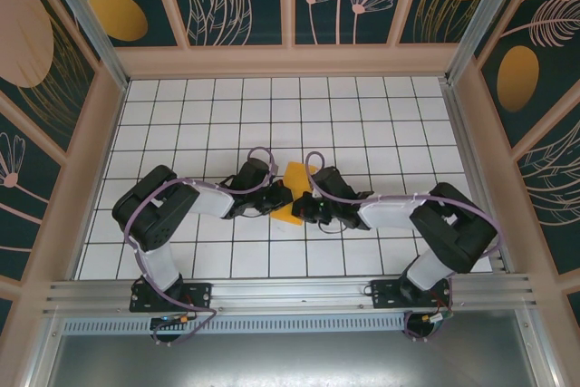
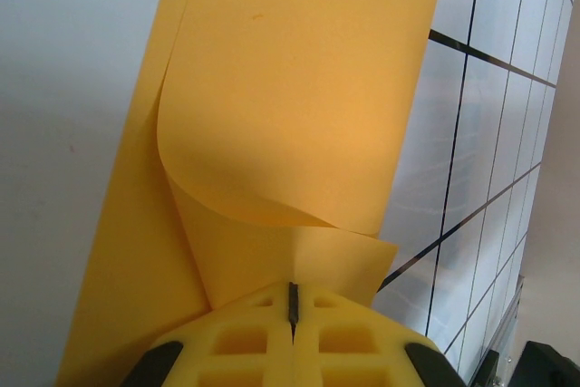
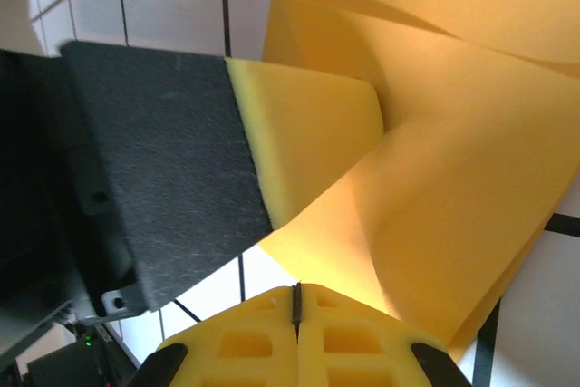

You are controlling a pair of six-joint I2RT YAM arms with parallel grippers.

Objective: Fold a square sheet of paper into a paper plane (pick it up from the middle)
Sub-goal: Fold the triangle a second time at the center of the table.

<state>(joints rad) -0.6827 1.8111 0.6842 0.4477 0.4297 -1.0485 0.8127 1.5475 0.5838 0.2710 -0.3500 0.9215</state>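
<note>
Near the middle of the table [image 1: 181,115], the left gripper [image 2: 292,300] reaches in from the left and the right gripper [image 3: 296,298] from the right. Each is clenched on the square sheet of paper [image 1: 294,183]. The curled sheet's long axis runs away toward the far side, equally near both arms.

No legible text or markings

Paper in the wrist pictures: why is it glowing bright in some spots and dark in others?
Right wrist view: the square sheet of paper glows brightest just above the right gripper, probably light shining through; folds look darker. Left wrist view: the curled flap shades the paper beneath it. Top external view: lighting is even.
</note>
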